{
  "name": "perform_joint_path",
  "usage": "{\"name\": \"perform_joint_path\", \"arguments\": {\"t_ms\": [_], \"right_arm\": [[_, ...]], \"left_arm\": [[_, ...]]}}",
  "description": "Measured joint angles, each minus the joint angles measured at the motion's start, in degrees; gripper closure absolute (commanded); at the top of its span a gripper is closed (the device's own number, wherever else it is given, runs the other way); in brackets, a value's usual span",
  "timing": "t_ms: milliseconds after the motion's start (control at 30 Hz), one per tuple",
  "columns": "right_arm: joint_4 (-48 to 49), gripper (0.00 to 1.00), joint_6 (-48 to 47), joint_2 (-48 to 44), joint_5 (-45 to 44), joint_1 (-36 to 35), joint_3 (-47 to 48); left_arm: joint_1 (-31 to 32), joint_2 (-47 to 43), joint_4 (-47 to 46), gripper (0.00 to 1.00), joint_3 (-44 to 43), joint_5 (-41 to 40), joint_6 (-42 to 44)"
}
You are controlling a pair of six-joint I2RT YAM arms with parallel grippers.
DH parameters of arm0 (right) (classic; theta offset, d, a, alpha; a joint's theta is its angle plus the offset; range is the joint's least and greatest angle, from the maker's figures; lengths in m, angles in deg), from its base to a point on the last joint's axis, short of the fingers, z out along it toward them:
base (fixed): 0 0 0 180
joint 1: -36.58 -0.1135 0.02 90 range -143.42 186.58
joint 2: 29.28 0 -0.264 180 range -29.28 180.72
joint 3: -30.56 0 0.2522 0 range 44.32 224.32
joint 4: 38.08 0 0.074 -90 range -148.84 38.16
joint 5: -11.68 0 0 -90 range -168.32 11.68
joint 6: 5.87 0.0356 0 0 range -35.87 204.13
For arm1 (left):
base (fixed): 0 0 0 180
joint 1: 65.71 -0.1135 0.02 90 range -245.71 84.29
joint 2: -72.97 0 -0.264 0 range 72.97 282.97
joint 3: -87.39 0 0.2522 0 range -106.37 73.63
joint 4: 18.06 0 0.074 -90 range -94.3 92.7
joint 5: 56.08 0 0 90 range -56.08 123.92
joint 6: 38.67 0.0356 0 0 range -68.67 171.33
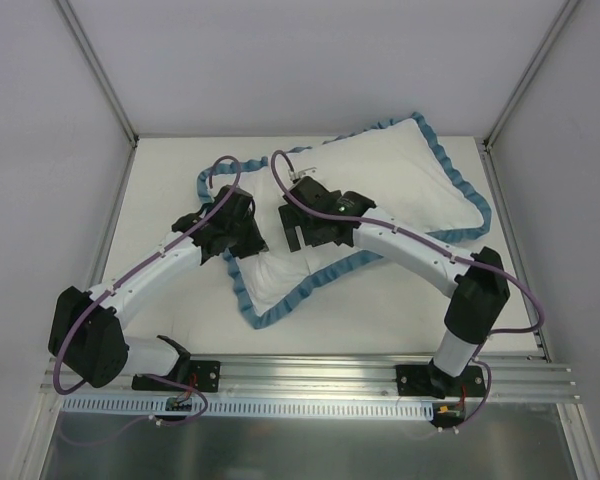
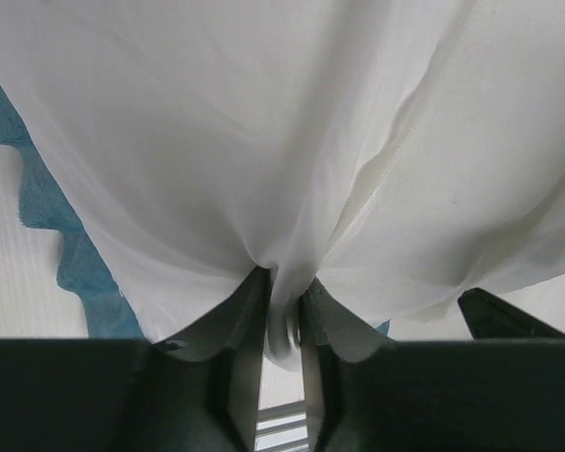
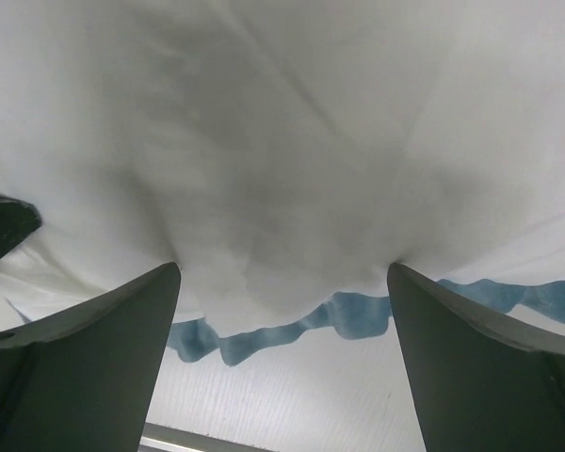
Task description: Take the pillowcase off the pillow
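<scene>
Aluminium rail (image 1: 310, 372) at the near edge of the worktop (image 1: 380, 320) carries both arm bases. The left arm (image 1: 140, 275) and the right arm (image 1: 420, 250), each with a purple cable (image 1: 220, 165) routed along it, reach forward and inward over the pillowcase (image 1: 400, 175).

Pillowcase position: it lies diagonally on the white worktop, with one corner near and left of centre and the opposite end far and to the right. Its white side faces up, bordered by the teal-blue ruffled edging (image 1: 315, 283). The far right part is plump and the near left part lies flatter. Whether any of the white surface is the pillow itself cannot be told.

Left end effector (image 1: 230, 228): it sits at the left edge of the pillowcase. In the left wrist view the fingers are closed on a gathered fold of white pillowcase fabric, which fans out taut from the pinch point. A stitched seam runs up and to the right. The ruffled edging shows at the left of that view, with the worktop beside it.

Right end effector (image 1: 310, 218): it sits just to the right of the left one, over the middle of the pillowcase. In the right wrist view the fingers stand wide apart and grip nothing. Both fingertips meet the white fabric, which bulges between them, and the edging crosses below.

Grey enclosure walls (image 1: 300, 60) rise behind the worktop.
</scene>
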Motion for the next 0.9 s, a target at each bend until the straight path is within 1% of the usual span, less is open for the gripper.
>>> {"name": "perform_joint_path", "arguments": {"t_ms": [67, 133, 233, 300, 333, 400, 433, 500, 533, 567, 600, 667, 867, 900], "right_arm": [[0.2, 0.04, 0.13, 0.02, -0.22, -1.05, 0.04], [0.44, 0.04, 0.31, 0.02, -0.35, -2.01, 0.04], [0.85, 0.03, 0.57, 0.22, -0.46, -2.93, 0.04], [0.96, 0.01, 0.7, 0.85, -1.29, -3.04, 0.07], [0.94, 0.07, 0.74, 1.31, -1.84, -3.02, 0.07], [0.94, 0.13, 0.87, 2.21, -2.62, -2.82, 0.07], [0.98, 0.19, 0.94, 2.64, -3.15, -2.69, 0.02], [1.01, 0.25, 1.2, 2.8, -3.63, -2.43, -0.13], [1.03, 0.34, 1.44, 2.75, -3.82, -2.25, -0.15], [1.16, 0.39, 1.49, 2.71, -3.98, -2.03, -0.28], [1.53, 0.49, 1.81, 2.49, -4.07, -1.73, -0.74], [1.92, 0.57, 2.32, 1.86, -4.0, -0.52, -2.1], [2.82, 0.57, 3.8, -0.79, -2.86, 4.94, -6.38], [2.82, 0.57, 3.82, -1.22, -2.58, 5.4, -6.67]], "left_arm": [[-0.02, 0.0, -0.02, 0.72, 0.0, 0.39, 0.2], [-0.02, 0.0, 0.02, 0.51, 0.07, 0.57, 0.5], [-0.04, 0.0, 0.42, 0.3, 0.28, 0.68, 0.92], [-0.04, 0.02, 0.68, 0.31, 0.52, 0.74, 0.98], [-0.04, 0.04, 0.79, 0.38, 0.61, 0.74, 0.96], [-0.04, 0.15, 0.83, 0.46, 0.61, 0.79, 0.96], [-0.04, 0.15, 0.85, 0.56, 0.61, 0.83, 0.9], [-0.04, 0.15, 0.74, 0.64, 0.61, 1.07, 0.83], [-0.04, 0.15, 0.7, 0.72, 0.61, 1.16, 0.83], [-0.07, 0.15, 0.63, 0.73, 0.61, 1.25, 0.76], [-0.17, 0.15, 0.55, 0.73, 0.61, 1.29, 1.01], [-0.48, 0.07, 0.5, 0.73, 0.68, 1.68, 1.05], [-2.64, -3.41, -0.5, 0.73, 4.44, 2.36, 1.09], [-3.23, -4.39, -0.55, 0.76, 5.64, 2.47, 1.09]]}}
